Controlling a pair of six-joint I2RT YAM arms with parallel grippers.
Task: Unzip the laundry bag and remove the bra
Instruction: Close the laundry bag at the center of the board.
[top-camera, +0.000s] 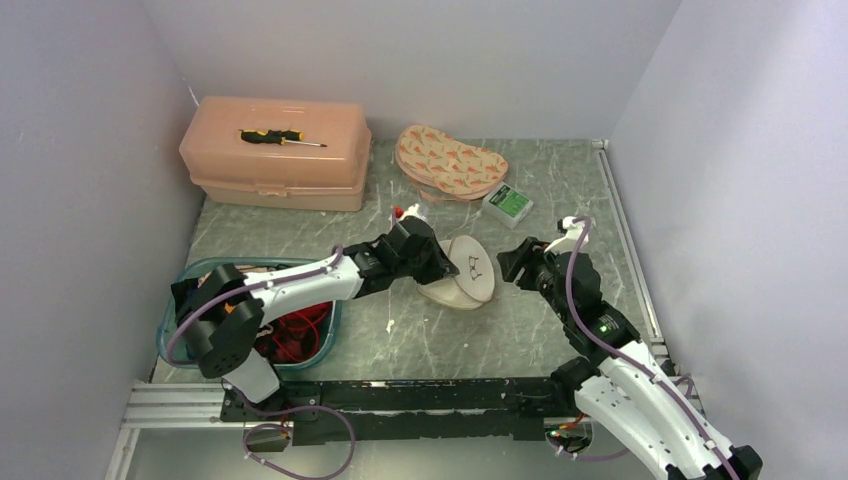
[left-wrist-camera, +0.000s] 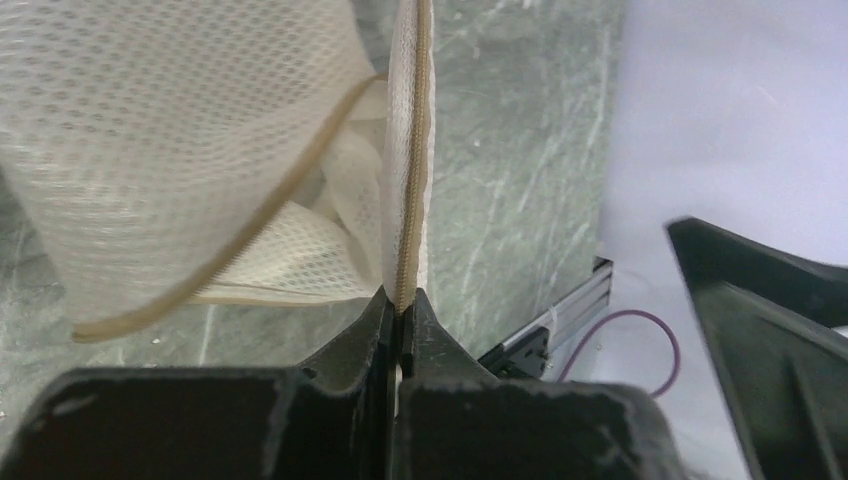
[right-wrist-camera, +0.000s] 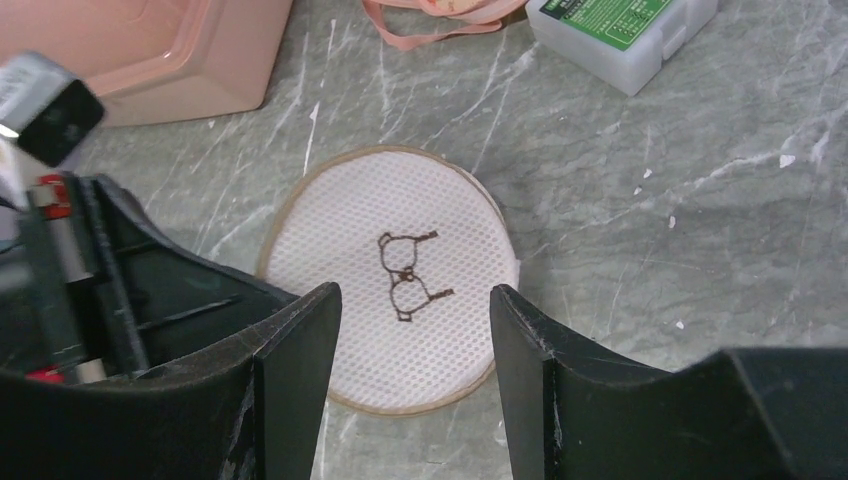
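Note:
The laundry bag (top-camera: 470, 275) is a round white mesh pouch with a tan zipper rim, standing tilted at mid-table. My left gripper (top-camera: 443, 268) is shut on its zipper edge; the left wrist view shows the jaws (left-wrist-camera: 403, 300) pinching the tan zipper, with the mesh (left-wrist-camera: 180, 130) gaping open beside it. My right gripper (top-camera: 512, 265) is open and empty just right of the bag; in its wrist view it (right-wrist-camera: 415, 300) hovers over the bag's flat face (right-wrist-camera: 420, 340). Something red lies in the teal basket, partly hidden by my left arm.
The teal basket (top-camera: 190, 275) sits at near left. A pink toolbox (top-camera: 275, 165) with a screwdriver (top-camera: 280, 137) on it stands at back left. A patterned pouch (top-camera: 450, 160) and a green-labelled box (top-camera: 508, 203) lie behind the bag. Walls close both sides.

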